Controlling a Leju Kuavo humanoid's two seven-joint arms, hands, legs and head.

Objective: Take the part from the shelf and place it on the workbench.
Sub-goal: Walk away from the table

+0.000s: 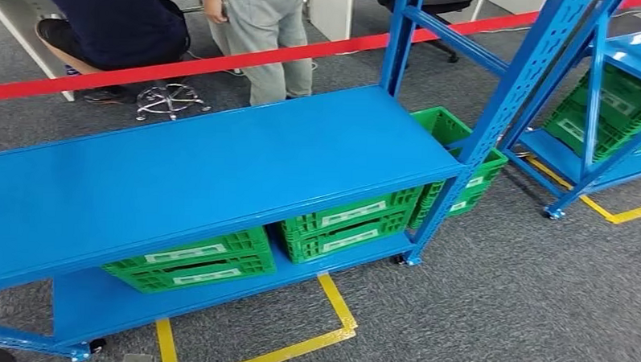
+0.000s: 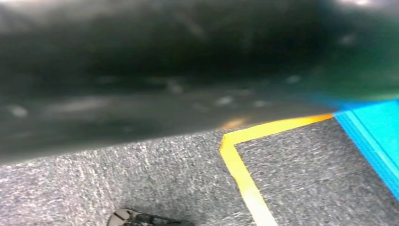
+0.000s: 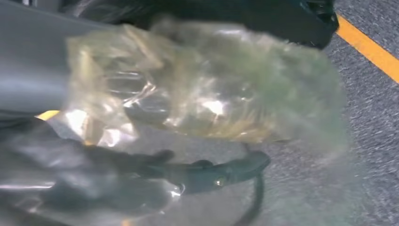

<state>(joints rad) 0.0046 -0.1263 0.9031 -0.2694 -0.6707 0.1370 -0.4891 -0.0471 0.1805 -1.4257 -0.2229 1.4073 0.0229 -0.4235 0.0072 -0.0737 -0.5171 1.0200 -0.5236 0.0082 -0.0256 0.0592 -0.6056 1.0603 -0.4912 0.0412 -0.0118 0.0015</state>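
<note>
From the head view, a long blue metal shelf stood on grey carpet, with green slatted plastic crates on its lower tier. At the right wrist, the right robot hand gripped a crinkled clear plastic bag holding the part, dark fingers curled beneath it, above the carpet. The left wrist view gave blurred carpet and yellow floor tape; the left robot hand's state could not be told.

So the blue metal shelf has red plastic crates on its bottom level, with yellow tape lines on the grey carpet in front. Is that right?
Nearly. The plastic crates on the bottom level of the blue metal shelf are green, not red, as the head view shows. The yellow tape lines do lie on the grey carpet in front.
</note>
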